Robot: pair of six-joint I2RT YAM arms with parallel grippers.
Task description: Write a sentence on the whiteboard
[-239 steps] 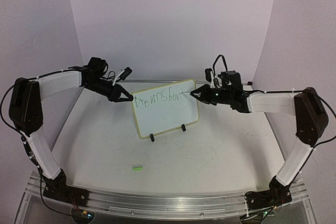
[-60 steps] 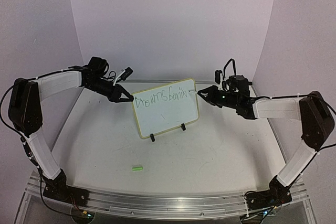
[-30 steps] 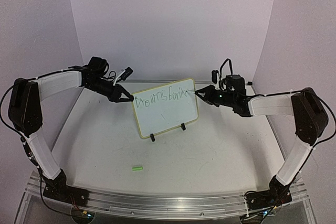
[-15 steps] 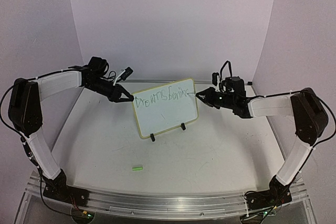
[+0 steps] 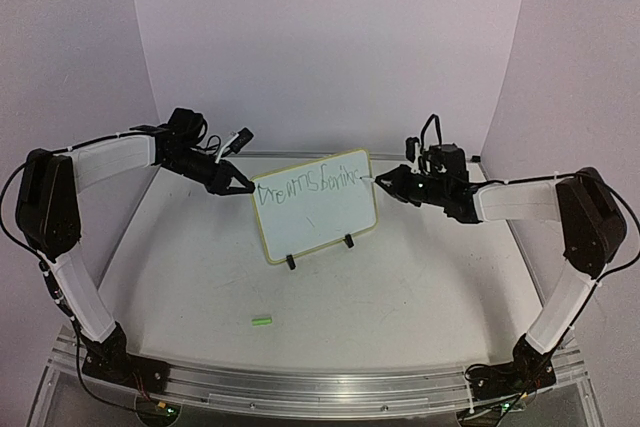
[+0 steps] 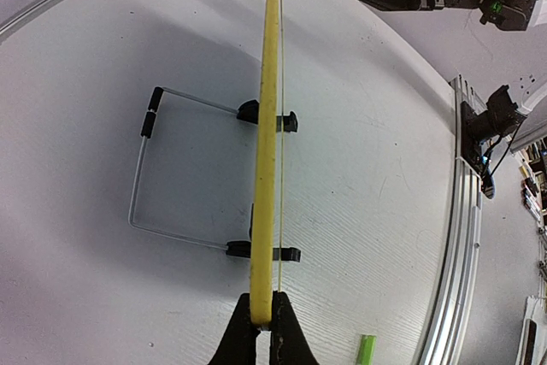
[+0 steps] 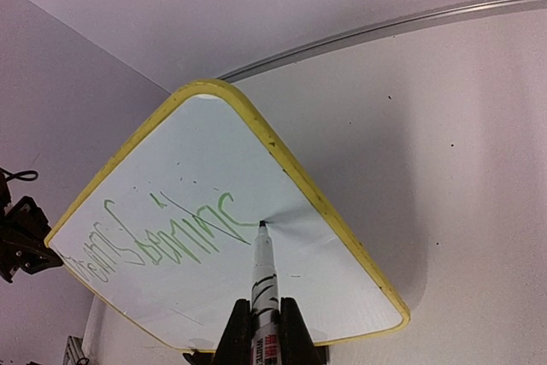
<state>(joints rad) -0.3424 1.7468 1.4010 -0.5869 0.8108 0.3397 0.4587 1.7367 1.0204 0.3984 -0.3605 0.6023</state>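
Observation:
The whiteboard (image 5: 318, 222) stands on two black feet in mid table, its yellow frame seen edge-on in the left wrist view (image 6: 266, 143). My left gripper (image 5: 243, 187) is shut on the frame's upper left edge (image 6: 261, 309). My right gripper (image 5: 392, 183) is shut on a white marker (image 7: 263, 284). The marker's tip touches the board near its upper right corner, at the end of the green sentence (image 5: 305, 187), which runs in one line along the top. The sentence also shows in the right wrist view (image 7: 162, 241).
A green marker cap (image 5: 262, 321) lies on the table in front of the board; it also shows in the left wrist view (image 6: 366, 350). A wire stand (image 6: 149, 173) props the board from behind. Curved purple walls close in the back and sides.
Over eight seconds the green line has grown to the right by a few letters. My right gripper has moved right along the board with the marker. My left gripper has held still.

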